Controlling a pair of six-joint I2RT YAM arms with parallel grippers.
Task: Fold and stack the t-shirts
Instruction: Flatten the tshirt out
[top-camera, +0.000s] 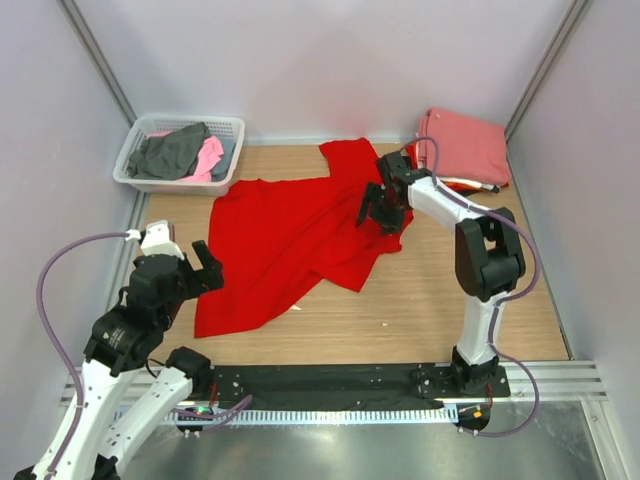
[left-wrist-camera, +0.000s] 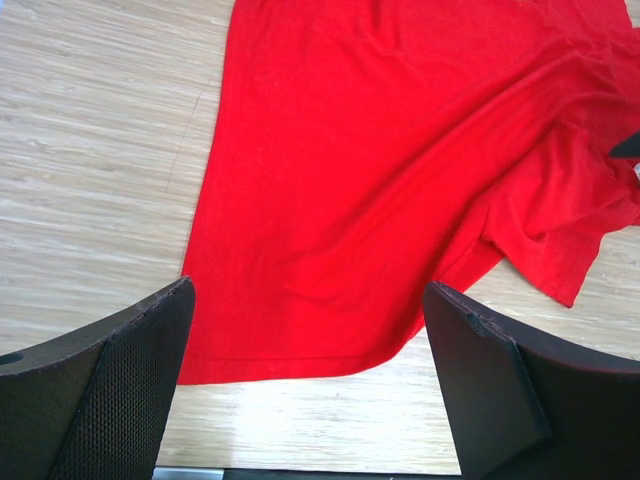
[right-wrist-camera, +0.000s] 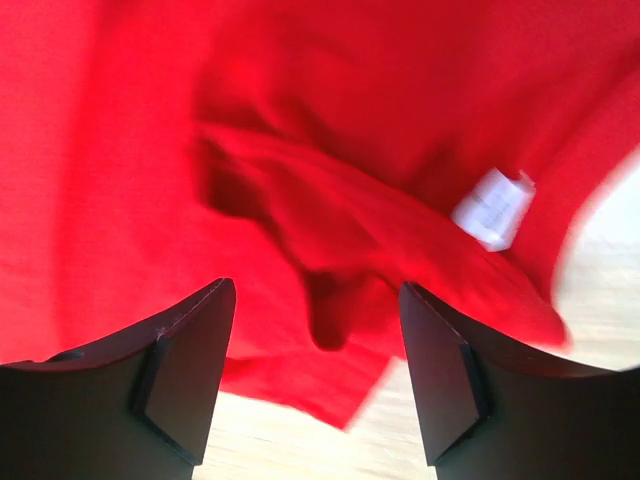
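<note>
— Where's the shirt?
— The red t-shirt (top-camera: 290, 240) lies rumpled mid-table (top-camera: 450, 300). My right gripper (right-wrist-camera: 315, 300) hangs over the bunched collar, fingers apart, I think to spread it. The left gripper (left-wrist-camera: 310, 300), also spread wide, hovers by the hem.
— Surroundings?
— Pale wood, white walls, basket (top-camera: 170, 185) far left, folded pink tees (top-camera: 465, 145) far right.

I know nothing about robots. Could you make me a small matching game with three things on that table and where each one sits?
Things:
1. red t-shirt
2. salmon-pink t-shirt
3. white basket

Places:
A. far left corner
B. folded, far right corner
C. spread out, middle of the table

Pairs: 1-C, 2-B, 3-A
</note>
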